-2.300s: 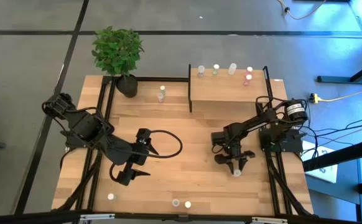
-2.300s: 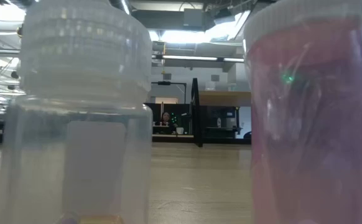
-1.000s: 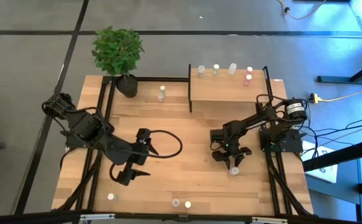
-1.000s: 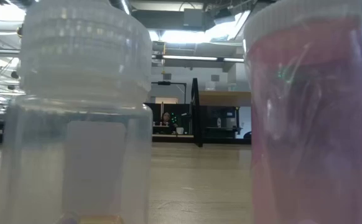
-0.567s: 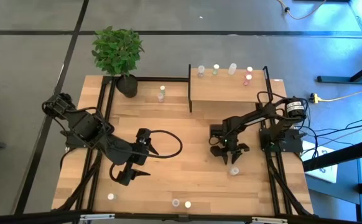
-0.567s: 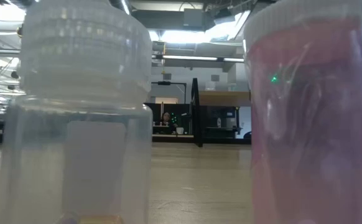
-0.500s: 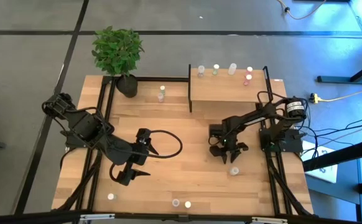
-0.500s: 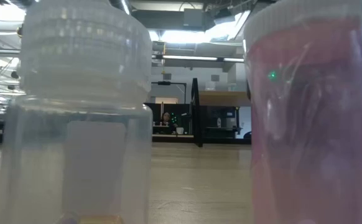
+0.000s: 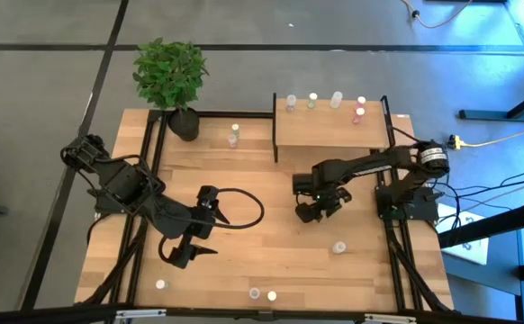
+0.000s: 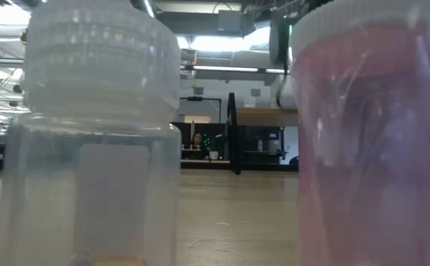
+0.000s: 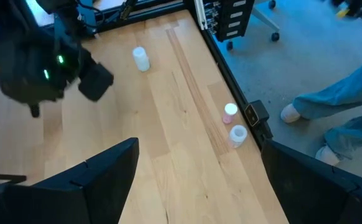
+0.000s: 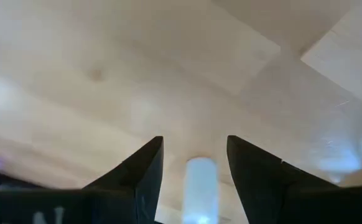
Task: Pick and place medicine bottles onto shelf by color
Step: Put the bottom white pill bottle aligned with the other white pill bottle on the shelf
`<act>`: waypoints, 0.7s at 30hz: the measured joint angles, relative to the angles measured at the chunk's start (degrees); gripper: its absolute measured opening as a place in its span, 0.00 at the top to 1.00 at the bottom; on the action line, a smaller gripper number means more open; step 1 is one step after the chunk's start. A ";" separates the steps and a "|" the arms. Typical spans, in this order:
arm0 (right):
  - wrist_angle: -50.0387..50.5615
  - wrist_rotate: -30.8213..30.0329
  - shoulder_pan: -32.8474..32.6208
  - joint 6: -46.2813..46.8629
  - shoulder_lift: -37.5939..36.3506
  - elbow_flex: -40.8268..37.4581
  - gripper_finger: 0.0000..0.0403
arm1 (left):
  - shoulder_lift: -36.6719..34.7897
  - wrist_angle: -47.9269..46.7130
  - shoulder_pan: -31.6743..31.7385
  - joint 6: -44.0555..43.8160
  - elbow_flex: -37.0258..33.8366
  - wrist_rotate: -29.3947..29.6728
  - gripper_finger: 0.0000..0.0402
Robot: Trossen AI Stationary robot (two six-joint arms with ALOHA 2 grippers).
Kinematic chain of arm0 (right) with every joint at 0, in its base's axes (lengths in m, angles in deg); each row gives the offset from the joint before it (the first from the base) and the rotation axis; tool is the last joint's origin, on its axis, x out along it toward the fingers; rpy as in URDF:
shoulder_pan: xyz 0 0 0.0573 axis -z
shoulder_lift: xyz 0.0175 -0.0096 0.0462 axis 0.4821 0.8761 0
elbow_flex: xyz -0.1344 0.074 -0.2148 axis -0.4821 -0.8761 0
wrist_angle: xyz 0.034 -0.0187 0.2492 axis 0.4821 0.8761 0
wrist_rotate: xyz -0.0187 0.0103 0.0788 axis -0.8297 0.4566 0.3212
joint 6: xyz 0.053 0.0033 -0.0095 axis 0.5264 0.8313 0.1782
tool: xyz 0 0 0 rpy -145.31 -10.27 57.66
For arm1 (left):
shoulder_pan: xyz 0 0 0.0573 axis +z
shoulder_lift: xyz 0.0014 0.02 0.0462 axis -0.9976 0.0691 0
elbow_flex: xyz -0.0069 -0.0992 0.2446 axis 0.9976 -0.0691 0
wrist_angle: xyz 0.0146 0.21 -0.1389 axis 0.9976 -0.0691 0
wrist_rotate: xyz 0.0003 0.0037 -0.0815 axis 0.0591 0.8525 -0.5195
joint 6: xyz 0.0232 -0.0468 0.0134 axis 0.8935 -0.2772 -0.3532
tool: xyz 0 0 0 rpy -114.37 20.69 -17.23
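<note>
1. Surface (image 9: pixel 271 180): light wood with a black frame rail down each side. The broad middle strip between the two arms is bare.
2. Shelf (image 9: pixel 325 135): stands at the far right of the surface. Its near half is bare wood. Five shelf bottles (image 9: pixel 337 99) stand along its far edge and right end.
3. Potted plant (image 9: pixel 170 74): sits on the far left corner, and its leaves overhang the surface edge.
4. Left gripper (image 9: pixel 185 252): hangs over the near left part of the surface. Its jaws are spread wide with nothing between them, and a cable loop (image 9: pixel 244 209) lies beside it.
5. Right gripper (image 9: pixel 311 209): is over the surface just in front of the shelf's near left corner. Its jaws are part open and hold nothing.
6. Person's legs (image 11: pixel 349 106): stand on the floor beyond the surface's near edge.
7. Lone bottle (image 9: pixel 339 247): stands on the surface near the right rail, apart from the right gripper, with open wood all round it.
8. Far bottles (image 9: pixel 233 135): stand between the plant pot and the shelf.
9. Front pair: the white-capped bottle (image 10: pixel 100 133) and the pink bottle (image 10: pixel 370 148) stand side by side at the near edge.
10. Corner bottle (image 9: pixel 161 284): stands alone near the front left edge.
</note>
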 joint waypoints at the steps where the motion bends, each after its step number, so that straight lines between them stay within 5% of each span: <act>1: 0.79 -1.24 -0.78 0.35 -0.96 1.66 0.55 | 0.00 -0.26 0.00 0.00 0.00 0.00 0.17; 14: 4.15 -34.58 -20.83 18.18 -13.26 18.43 0.55 | 0.00 -0.29 0.00 -0.13 0.00 0.80 0.17; 21: 5.95 -44.10 -30.60 17.18 -13.36 22.32 0.55 | 0.00 0.06 0.09 -3.61 0.00 13.37 0.17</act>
